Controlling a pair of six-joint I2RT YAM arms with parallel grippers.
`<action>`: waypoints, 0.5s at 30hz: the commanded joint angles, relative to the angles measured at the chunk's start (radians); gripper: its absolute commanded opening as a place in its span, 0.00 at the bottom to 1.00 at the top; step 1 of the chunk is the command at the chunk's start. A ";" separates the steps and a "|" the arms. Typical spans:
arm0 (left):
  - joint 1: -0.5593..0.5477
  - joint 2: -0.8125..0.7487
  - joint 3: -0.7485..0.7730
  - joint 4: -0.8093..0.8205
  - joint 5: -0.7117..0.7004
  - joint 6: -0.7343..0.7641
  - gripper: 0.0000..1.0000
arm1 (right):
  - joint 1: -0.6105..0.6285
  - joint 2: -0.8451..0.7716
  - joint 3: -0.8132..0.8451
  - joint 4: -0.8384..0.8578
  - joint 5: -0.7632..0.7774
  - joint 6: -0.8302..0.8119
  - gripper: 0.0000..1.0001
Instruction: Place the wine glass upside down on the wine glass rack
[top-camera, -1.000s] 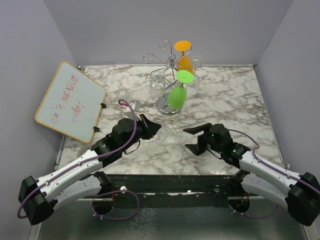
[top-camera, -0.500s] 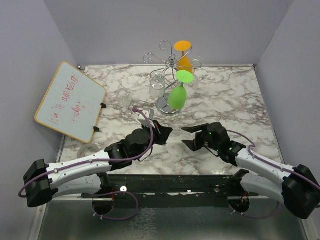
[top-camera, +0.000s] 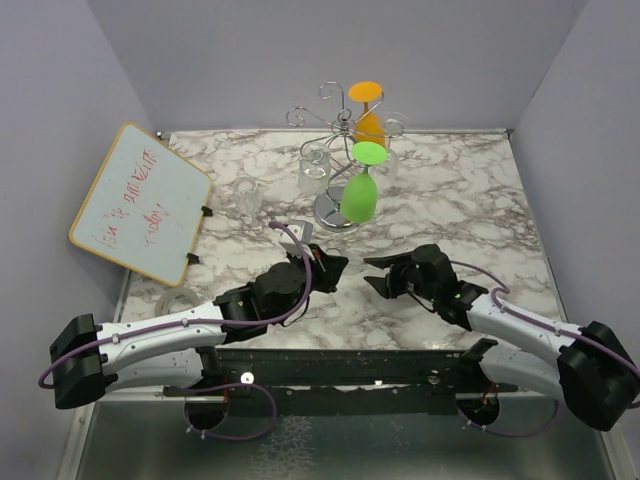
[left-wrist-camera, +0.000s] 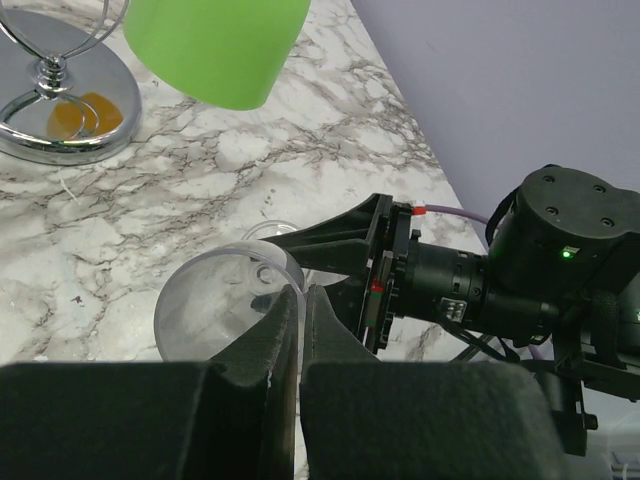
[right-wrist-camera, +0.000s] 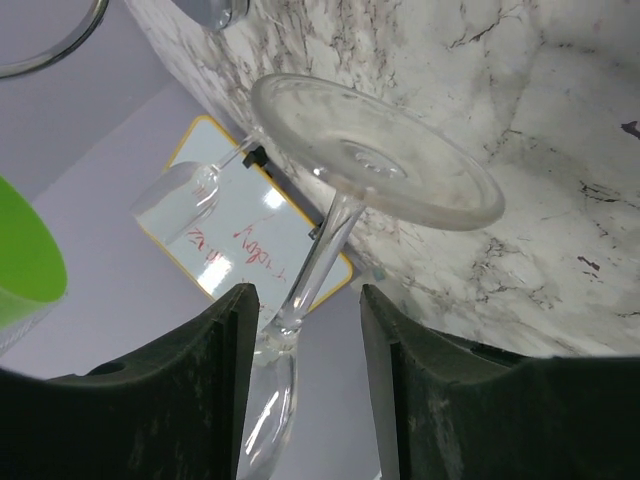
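Observation:
A clear wine glass (left-wrist-camera: 222, 302) is held tilted, foot down, between the two arms, well above the table. My left gripper (left-wrist-camera: 300, 300) is shut on its rim, one finger inside the bowl and one outside. In the right wrist view its foot (right-wrist-camera: 375, 155) is at the far end and its stem (right-wrist-camera: 318, 250) runs back between the fingers of my right gripper (right-wrist-camera: 305, 310). Those fingers are open, with a gap on each side of the stem. The wine glass rack (top-camera: 338, 120) stands at the back centre on a shiny round base (left-wrist-camera: 65, 100).
A green glass (top-camera: 359, 196) and an orange glass (top-camera: 368, 112) hang upside down on the rack, with clear ones (top-camera: 315, 165) beside them. Another clear glass (top-camera: 248, 195) stands left of the rack. A whiteboard (top-camera: 140, 200) leans at the left wall.
My left arm has carried the glass to the right, up to the right gripper. The right gripper's jaws have narrowed around the stem.

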 joint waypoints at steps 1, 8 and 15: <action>-0.006 -0.017 0.013 0.052 -0.028 -0.027 0.00 | 0.003 0.042 0.027 0.022 0.035 0.008 0.49; -0.006 -0.042 -0.036 0.070 -0.023 -0.062 0.00 | 0.002 0.093 0.062 0.057 0.065 0.013 0.44; -0.006 -0.035 -0.056 0.075 -0.030 -0.063 0.00 | 0.003 0.094 0.068 0.078 0.047 0.006 0.34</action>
